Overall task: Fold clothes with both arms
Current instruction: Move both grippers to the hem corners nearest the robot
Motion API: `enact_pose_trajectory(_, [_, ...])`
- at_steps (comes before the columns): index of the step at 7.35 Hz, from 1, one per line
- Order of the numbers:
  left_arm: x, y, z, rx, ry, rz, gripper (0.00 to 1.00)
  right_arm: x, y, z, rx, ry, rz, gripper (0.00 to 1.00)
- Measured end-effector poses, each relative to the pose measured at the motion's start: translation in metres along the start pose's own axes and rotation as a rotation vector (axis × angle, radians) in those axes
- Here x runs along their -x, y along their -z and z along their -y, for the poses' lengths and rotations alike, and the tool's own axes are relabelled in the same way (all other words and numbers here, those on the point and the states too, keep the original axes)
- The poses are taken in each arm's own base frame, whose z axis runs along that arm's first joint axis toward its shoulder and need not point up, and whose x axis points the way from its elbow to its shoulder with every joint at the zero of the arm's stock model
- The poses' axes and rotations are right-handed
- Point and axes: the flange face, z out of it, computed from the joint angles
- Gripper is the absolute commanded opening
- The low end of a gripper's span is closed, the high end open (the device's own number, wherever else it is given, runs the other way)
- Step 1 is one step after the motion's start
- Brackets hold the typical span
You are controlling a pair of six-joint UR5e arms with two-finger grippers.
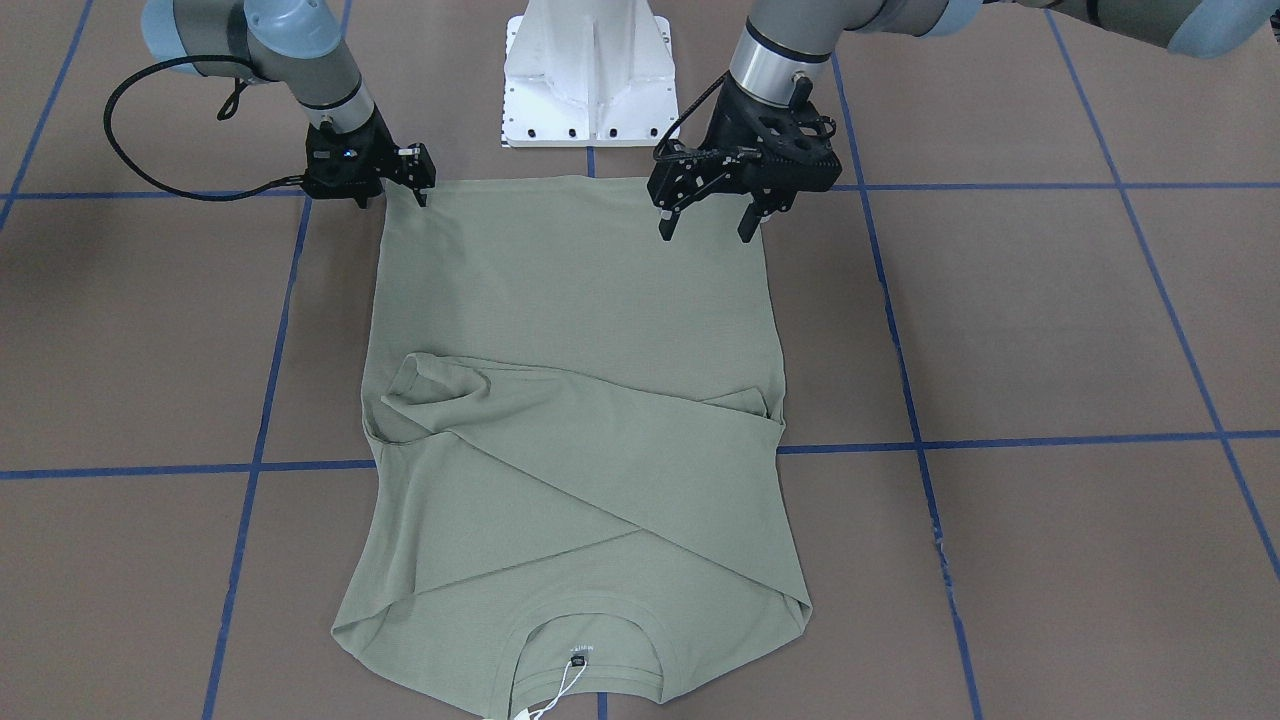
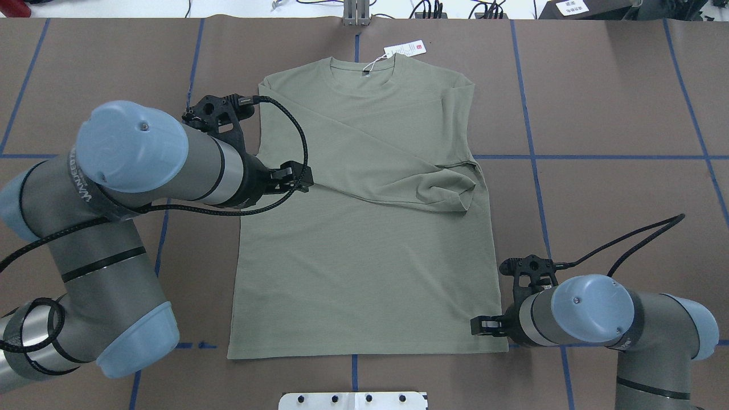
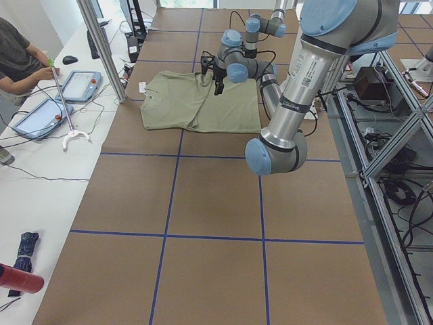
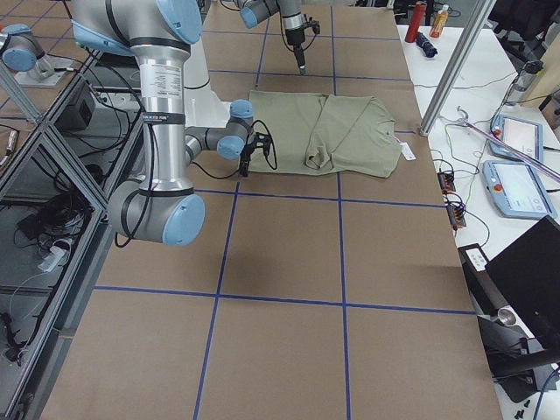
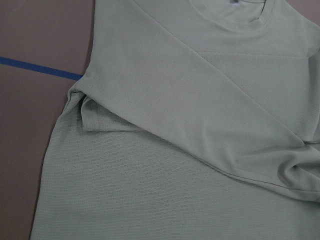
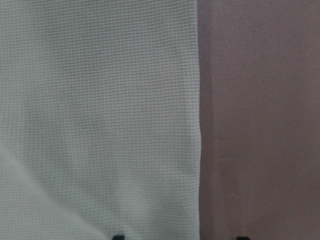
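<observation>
Sleeves are lying crossed over the shirt [image 1: 570, 300], which is sitting flat on the table [image 1: 1050, 320], while the left gripper [image 1: 706, 228] and right gripper [image 1: 398, 192] are hanging spread-fingered and empty at the hem corners, so I'm judging the body folds not yet done.

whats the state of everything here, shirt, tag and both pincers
shirt: flat on the table, sleeves folded in across the chest, hem not yet folded up
hang tag: lying on the table just off the shirt's far edge, on its string
left pincer: open, raised over the shirt, holding nothing
right pincer: open, low at the hem corner, astride the shirt's side edge
</observation>
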Motion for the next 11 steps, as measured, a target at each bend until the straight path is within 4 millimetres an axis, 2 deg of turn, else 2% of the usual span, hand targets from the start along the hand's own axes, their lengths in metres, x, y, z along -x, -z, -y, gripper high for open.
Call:
enact_pose_trajectory(1, [0.0, 0.0, 0.0, 0.0, 0.0, 0.0, 1.0, 0.001, 0.001, -0.002, 0.005, -0.006, 0.003, 0.24])
enact_pose_trajectory(2, [0.0, 0.0, 0.0, 0.0, 0.0, -0.001, 1.0, 0.002, 0.002, -0.003, 0.01, -0.009, 0.006, 0.14])
enact_pose_trajectory(4, [0.0, 0.0, 0.0, 0.0, 0.001, -0.001, 1.0, 0.004, 0.005, -0.004, 0.016, -0.008, 0.015, 0.0])
enact_pose_trajectory(7, [0.002, -0.002, 0.0, 0.0, 0.005, 0.006, 1.0, 0.008, 0.018, -0.007, 0.013, -0.043, 0.04, 0.0])
enact_pose_trajectory(8, [0.013, -0.008, -0.002, 0.007, 0.019, 0.026, 1.0, 0.012, 0.028, -0.008, 0.009, -0.058, 0.06, 0.0])
enact_pose_trajectory(9, [0.027, -0.018, -0.013, 0.026, 0.052, 0.053, 1.0, 0.016, 0.036, -0.008, 0.004, -0.062, 0.077, 0.0])
enact_pose_trajectory(11, [0.048, -0.048, -0.064, 0.092, 0.133, 0.117, 0.99, 0.022, 0.042, -0.008, -0.003, -0.062, 0.1, 0.0])
